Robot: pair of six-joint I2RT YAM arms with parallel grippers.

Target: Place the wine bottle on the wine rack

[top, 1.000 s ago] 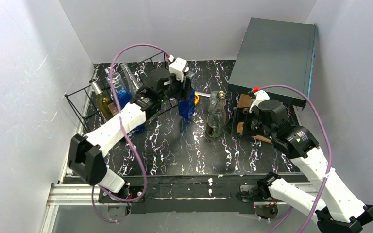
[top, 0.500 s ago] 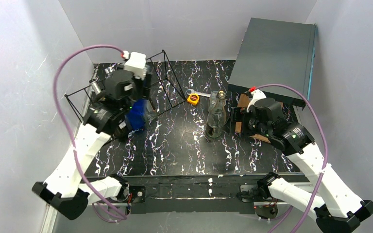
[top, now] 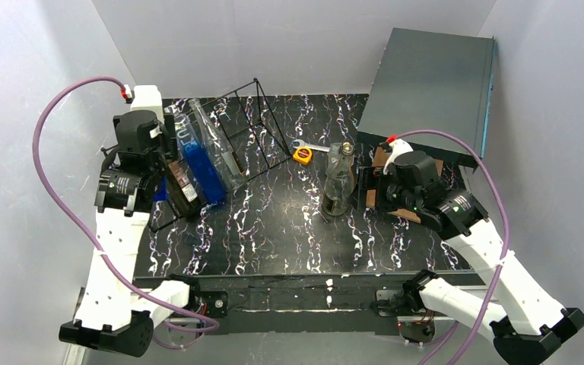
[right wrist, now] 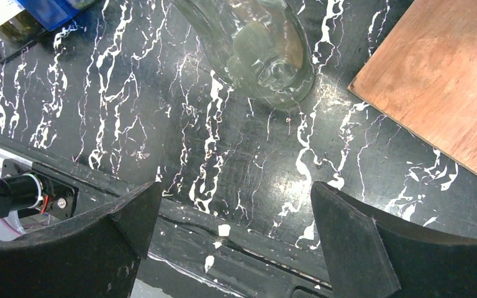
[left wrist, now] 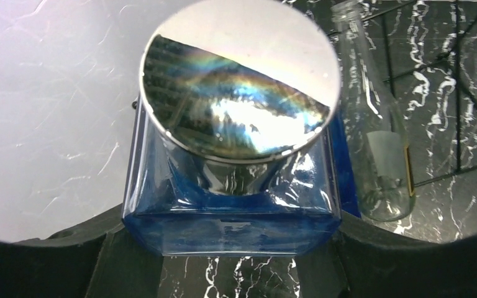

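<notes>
Black marble-look table [top: 274,228]: wine rack [top: 232,141] on the left, clear bottle [top: 338,182] upright in the middle, yellow tape measure [top: 301,155] touching a wrench [top: 313,146], then wooden board [right wrist: 447,81] and grey box [top: 430,91] on the right.

Overhead camera sits high behind the robot, looking down and forward over the whole marbled table [top: 289,228] to the back wall [top: 289,46]. Left wrist camera is jammed right up against the blue bottle [left wrist: 230,217], staring at its round silver end. Right wrist camera looks down close on the tabletop, catching the clear bottle [right wrist: 254,56] and wooden board [right wrist: 435,81], both also seen from overhead
</notes>
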